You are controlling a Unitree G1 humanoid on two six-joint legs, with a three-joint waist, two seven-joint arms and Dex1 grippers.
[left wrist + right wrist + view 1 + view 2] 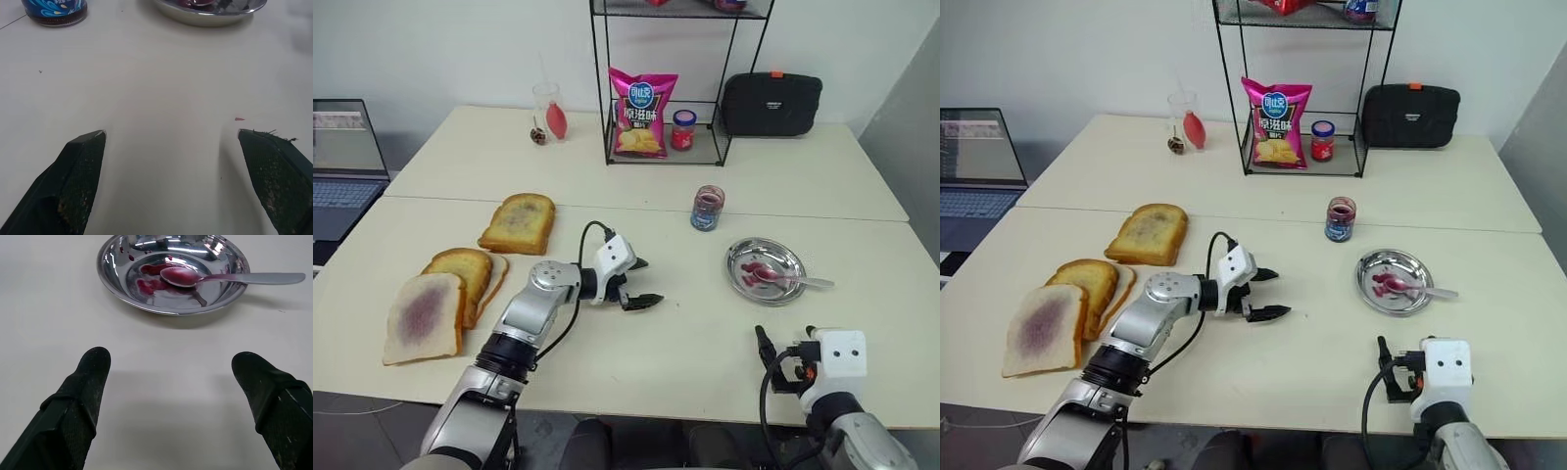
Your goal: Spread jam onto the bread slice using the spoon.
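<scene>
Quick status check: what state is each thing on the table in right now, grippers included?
left gripper: open, empty, over bare table
right gripper: open, empty, short of the steel plate
spoon: lying in the plate, bowl stained purple, handle over the rim
steel plate: jam-smeared
jam jar: upright, lid off
bread slice: flat, purple smear at centre

A pink crisp bag (643, 113) and blue-lidded jar (683, 130) sit in the wire rack (607, 108); black case (771, 103) beside it, laptop (342, 166) left, toasted slices (519, 223) on the bench (685, 333).
</scene>
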